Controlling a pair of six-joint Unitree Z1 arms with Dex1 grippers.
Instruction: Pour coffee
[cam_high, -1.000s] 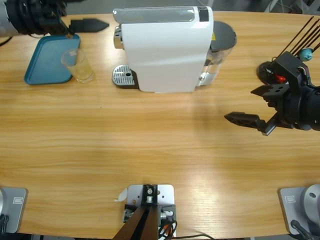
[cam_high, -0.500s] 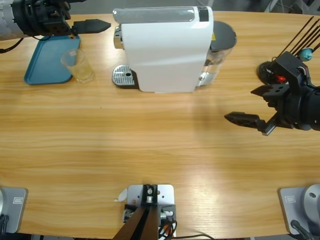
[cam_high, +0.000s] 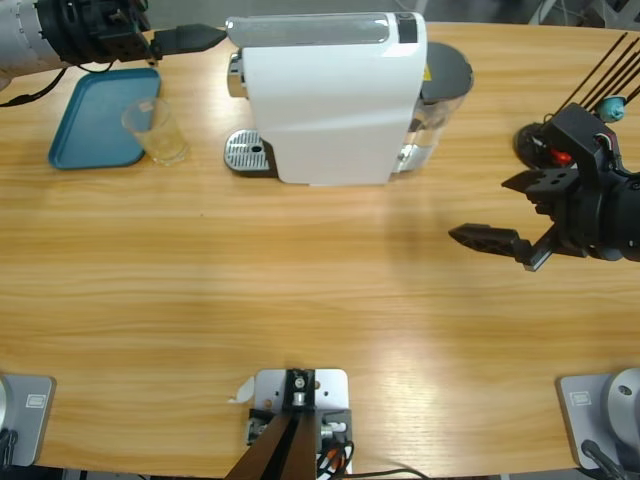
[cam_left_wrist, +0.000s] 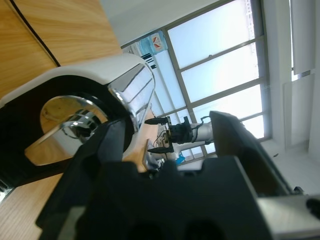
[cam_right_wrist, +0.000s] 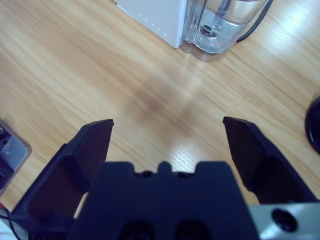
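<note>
Wooden table: glass w/ yellowish liquid beside tray.

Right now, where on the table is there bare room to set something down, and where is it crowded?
Bare wood spans the table in front of the coffee machine, from the left edge toward the right gripper. Crowded: the far-left corner, with the blue tray, plastic cup and left gripper.
</note>
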